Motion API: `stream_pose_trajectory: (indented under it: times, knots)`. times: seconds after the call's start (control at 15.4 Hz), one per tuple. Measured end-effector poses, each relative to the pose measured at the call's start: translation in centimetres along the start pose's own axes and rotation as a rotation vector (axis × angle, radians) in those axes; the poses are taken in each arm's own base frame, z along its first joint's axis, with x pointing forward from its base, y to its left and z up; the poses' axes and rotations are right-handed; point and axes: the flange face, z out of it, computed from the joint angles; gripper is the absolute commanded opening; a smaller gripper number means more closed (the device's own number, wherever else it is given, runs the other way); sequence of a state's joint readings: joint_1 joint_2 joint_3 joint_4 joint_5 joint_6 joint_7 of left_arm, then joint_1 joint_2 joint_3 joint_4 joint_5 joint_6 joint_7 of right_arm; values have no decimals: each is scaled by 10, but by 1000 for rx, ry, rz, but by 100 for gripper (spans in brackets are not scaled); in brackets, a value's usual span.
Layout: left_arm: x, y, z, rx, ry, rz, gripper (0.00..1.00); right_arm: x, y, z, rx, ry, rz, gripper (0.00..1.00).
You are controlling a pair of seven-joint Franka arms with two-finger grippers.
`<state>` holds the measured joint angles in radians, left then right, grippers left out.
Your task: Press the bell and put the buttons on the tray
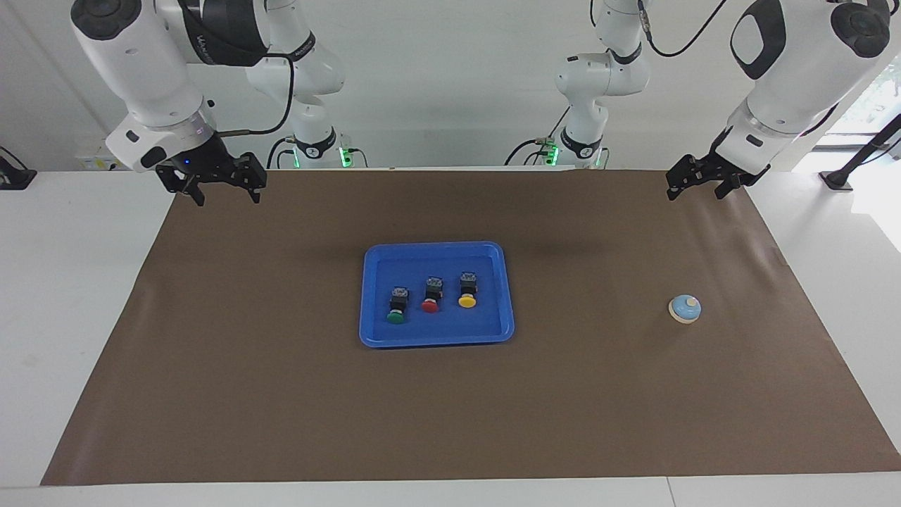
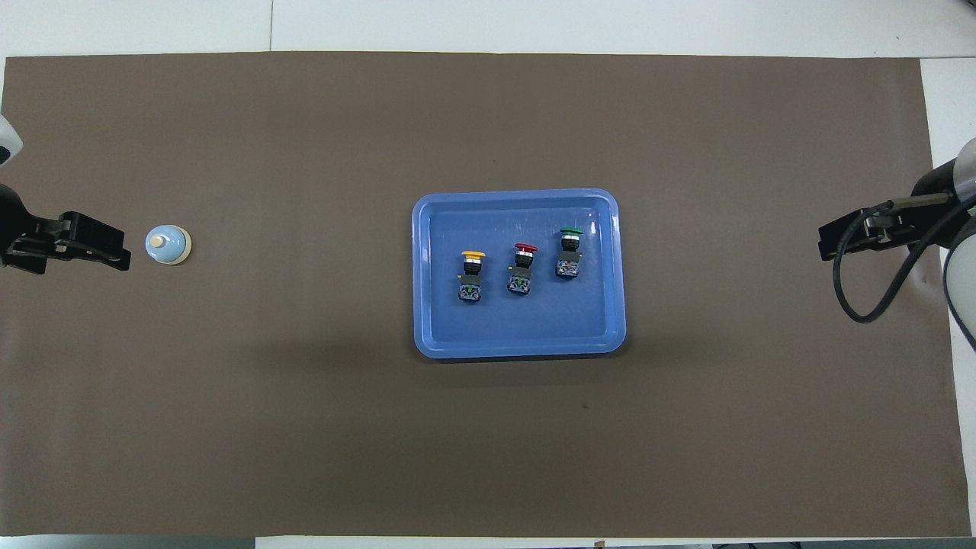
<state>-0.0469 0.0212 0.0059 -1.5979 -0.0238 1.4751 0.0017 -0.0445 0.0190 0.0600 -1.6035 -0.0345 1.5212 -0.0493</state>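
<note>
The blue tray (image 1: 436, 335) lies mid-table on the brown mat. In it lie three buttons on their sides in a row: green (image 1: 396, 308), red (image 1: 431, 296) and yellow (image 1: 467, 290). The light-blue bell (image 1: 685, 308) stands alone on the mat toward the left arm's end. My left gripper (image 1: 697, 191) hangs open and empty over the mat's edge at that end, apart from the bell (image 2: 168, 245). Over the mat's edge at the right arm's end, my right gripper (image 1: 229, 196) is also open and empty. Both arms wait.
The brown mat (image 1: 281, 394) covers most of the white table (image 1: 70, 317). The arm bases (image 1: 317, 151) stand at the robots' edge. A black stand (image 1: 855, 165) sits off the mat past the left arm's end.
</note>
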Motion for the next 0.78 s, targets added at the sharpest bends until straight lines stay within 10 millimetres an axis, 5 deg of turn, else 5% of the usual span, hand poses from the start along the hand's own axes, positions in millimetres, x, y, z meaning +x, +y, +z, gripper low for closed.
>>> stream_pose_trajectory:
  times: [0.78]
  knots:
    - [0,0,0,0,0,0,100,-3,-2,-7,1,13,-3,100]
